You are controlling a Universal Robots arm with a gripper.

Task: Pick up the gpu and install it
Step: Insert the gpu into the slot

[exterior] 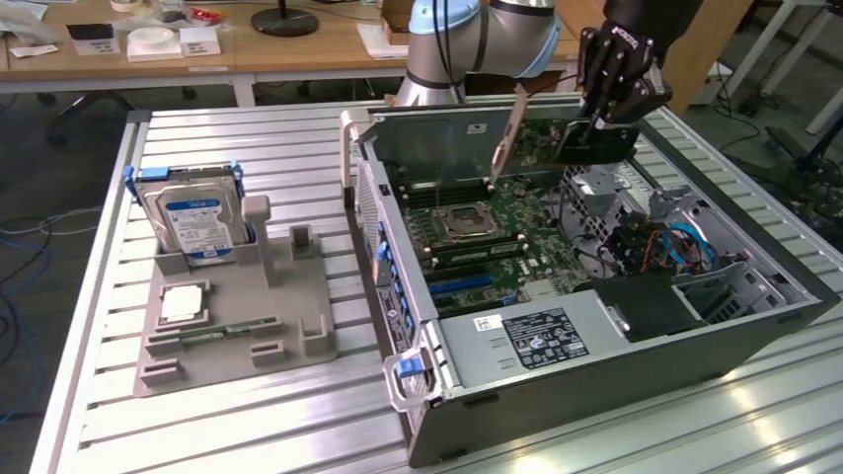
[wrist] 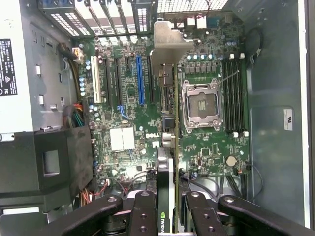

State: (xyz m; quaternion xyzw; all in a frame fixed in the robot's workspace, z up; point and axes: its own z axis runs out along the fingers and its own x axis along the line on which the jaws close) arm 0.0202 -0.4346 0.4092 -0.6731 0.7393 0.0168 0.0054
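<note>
The place looks like a robotics lab: a slatted aluminium workbench (exterior: 224, 148) carries an opened computer tower (exterior: 593, 400), wooden desks (exterior: 303, 54) stand at the far side, and cables (exterior: 16, 237) trail on the floor (exterior: 34, 375).

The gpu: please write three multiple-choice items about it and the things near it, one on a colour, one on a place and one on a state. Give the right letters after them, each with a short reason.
1. What colour is the label of the hard drive?
A. red
B. blue
C. yellow

2. Where is the gpu?
A. beside the hard drive
B. flat on top of the hard drive
C. over the open computer case

3. In what state is the gripper?
A. shut on the gpu
B. open and empty
C. shut on the hard drive

Key:
1 B, the exterior view shows a blue label.
2 C, the card hangs above the motherboard.
3 A, in the wrist view the fingers press on both sides of the card.
</note>
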